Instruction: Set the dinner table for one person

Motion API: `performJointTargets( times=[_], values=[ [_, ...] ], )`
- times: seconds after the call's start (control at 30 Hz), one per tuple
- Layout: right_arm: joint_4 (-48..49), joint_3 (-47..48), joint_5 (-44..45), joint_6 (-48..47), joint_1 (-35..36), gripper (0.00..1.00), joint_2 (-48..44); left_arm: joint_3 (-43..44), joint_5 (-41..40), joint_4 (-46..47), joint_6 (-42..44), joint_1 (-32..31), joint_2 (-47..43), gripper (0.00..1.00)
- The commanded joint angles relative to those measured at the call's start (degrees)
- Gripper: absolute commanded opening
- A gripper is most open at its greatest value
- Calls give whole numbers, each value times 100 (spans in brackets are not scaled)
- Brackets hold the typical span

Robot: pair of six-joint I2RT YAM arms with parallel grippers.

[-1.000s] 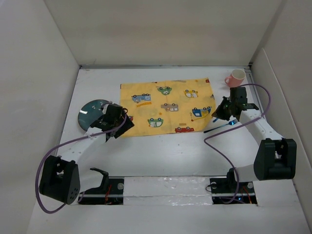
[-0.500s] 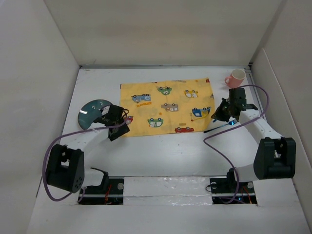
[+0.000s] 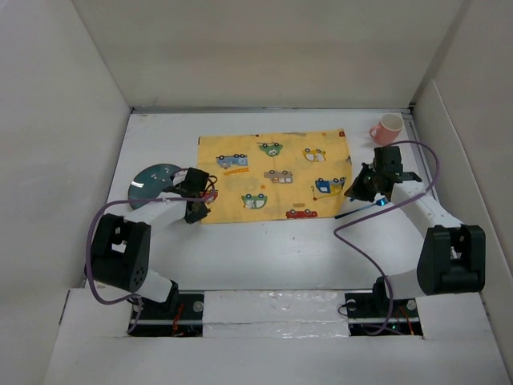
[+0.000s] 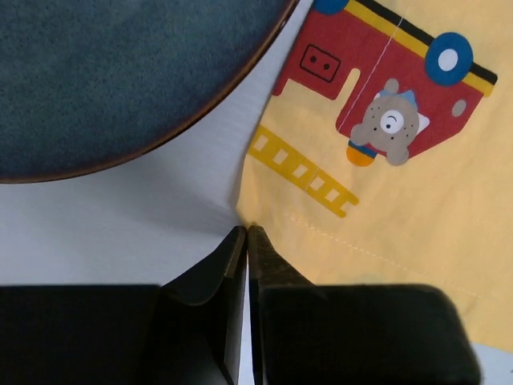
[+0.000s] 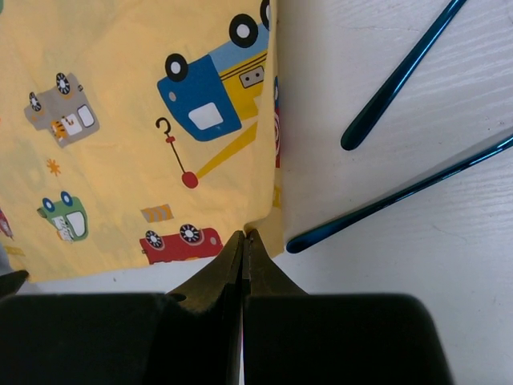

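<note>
A yellow car-patterned cloth mat [image 3: 272,172] lies at the back middle of the white dinner table [image 3: 272,249]. My left gripper [image 3: 199,211] is shut at the mat's near-left corner, and in the left wrist view its tips [image 4: 247,231] pinch the cloth edge [image 4: 385,184]. My right gripper [image 3: 353,192] is shut on the near-right corner, where the cloth [image 5: 136,120] puckers at the tips [image 5: 244,235]. A dark blue plate [image 3: 151,183] lies just left of the mat. Two blue cutlery handles [image 5: 401,76] [image 5: 401,196] lie to the right of the mat.
A pink cup [image 3: 388,127] stands at the back right corner, behind my right gripper. The blue cutlery [image 3: 365,208] lies close under my right wrist. Beige walls close in the table on three sides. The plate's rim [image 4: 104,72] is near my left fingers.
My left gripper has gone from open to shut on the mat's near-left corner, and the left arm's elbow has swung toward the back of the table and to the right. The right arm has barely moved.
</note>
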Motion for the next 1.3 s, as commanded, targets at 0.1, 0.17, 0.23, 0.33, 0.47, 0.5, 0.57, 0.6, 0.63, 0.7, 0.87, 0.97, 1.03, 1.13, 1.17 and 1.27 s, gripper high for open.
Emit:
performJointTargets(
  times=[0.1,0.17,0.23,0.33,0.47,0.5,0.57,0.6,0.63,0.7,0.87,0.97,1.03,1.13,1.17,1.27],
  values=[
    [176,-46,-115,-74,48,0,72,-73,-355,-296,154,16,99,0],
    [141,-19,-124,-74,48,0,107,-47,-478,-366,241,16,-129,0],
    [80,-28,-106,-92,100,0,116,-29,-531,-419,268,16,-244,0],
    [-34,-72,34,-109,163,0,151,6,-619,-621,224,16,-288,0],
    [-158,-125,210,-127,163,0,204,-64,-654,-867,93,16,-604,0],
    [-175,-142,254,-127,163,0,195,-73,-698,-903,31,16,-683,0],
    [-210,-116,246,-145,163,0,239,-47,-847,-947,13,16,-851,0],
    [-272,-90,211,-153,163,0,309,-38,-900,-964,-4,68,-868,0],
    [-298,-81,149,-162,215,0,336,-29,-909,-947,39,138,-816,0],
    [-360,-116,131,-154,267,0,353,15,-760,-895,92,524,-702,0],
    [-474,-396,140,-127,321,0,204,129,-707,-675,391,798,-763,0],
    [-527,-546,193,-127,321,0,117,103,-567,-683,418,798,-711,0],
    [-553,-599,184,-127,321,0,81,42,-479,-666,418,798,-702,0],
    [-580,-652,219,-110,321,0,2,-29,-356,-657,435,798,-701,1],
    [-580,-661,228,-101,321,0,-33,-29,-303,-648,444,798,-710,1],
    [-633,-740,255,-31,321,0,-209,-11,-276,-639,461,798,-693,2]
  ],
)
